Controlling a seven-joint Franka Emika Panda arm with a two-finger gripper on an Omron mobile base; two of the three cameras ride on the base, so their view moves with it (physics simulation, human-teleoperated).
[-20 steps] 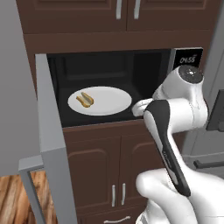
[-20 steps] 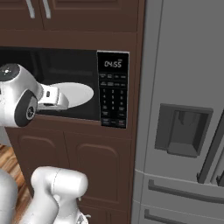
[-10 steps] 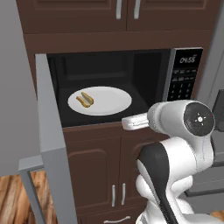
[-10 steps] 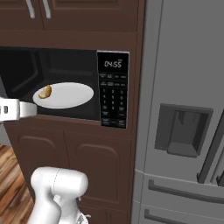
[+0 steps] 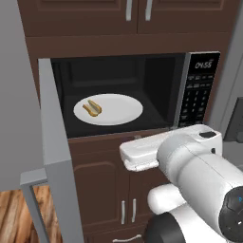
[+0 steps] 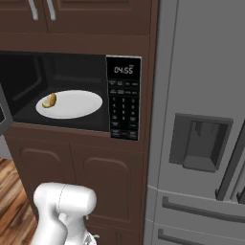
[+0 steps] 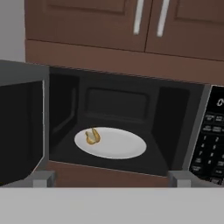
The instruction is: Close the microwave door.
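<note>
The microwave door (image 5: 50, 156) was seen swung wide open at the left of the microwave (image 5: 197, 90), edge-on to the base. Inside the dark cavity a white plate (image 5: 109, 109) was seen carrying a small yellow-brown food item (image 5: 92, 107). The tool's finger spacing could not be told; the arm's white body was seen near, below the cavity.
</note>
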